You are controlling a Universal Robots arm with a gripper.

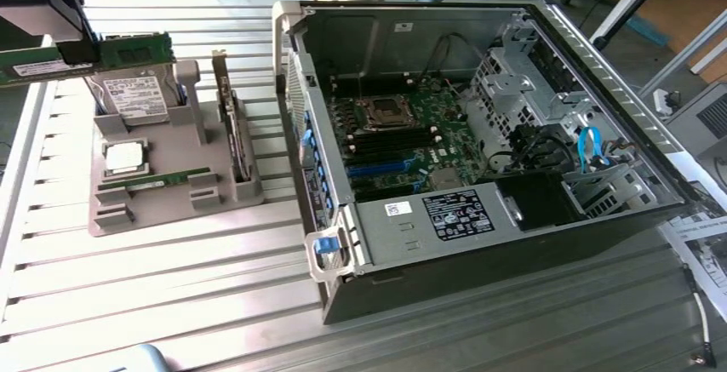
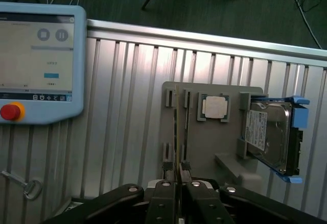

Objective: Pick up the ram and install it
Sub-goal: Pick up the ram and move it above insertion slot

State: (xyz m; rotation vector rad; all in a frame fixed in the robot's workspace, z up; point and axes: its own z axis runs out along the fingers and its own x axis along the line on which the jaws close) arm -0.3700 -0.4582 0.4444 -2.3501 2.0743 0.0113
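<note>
Gripper was clamped on the ram, which I held at upper left of the exterior frame, long axis near horizontal. Motherboard lay well to its right, inside the open case at centre frame.

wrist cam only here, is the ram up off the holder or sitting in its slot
observer: Up off it. In the exterior view the gripper holds the ram in the air above the grey holder, near that view's upper left.
operator: where's the pc from there
observer: The computer case lies open on the exterior view's right of the holder, with its motherboard exposed.
operator: i just get the stick's edge, any label on it
observer: Yes, a white label on the face turned toward the exterior camera.
</note>
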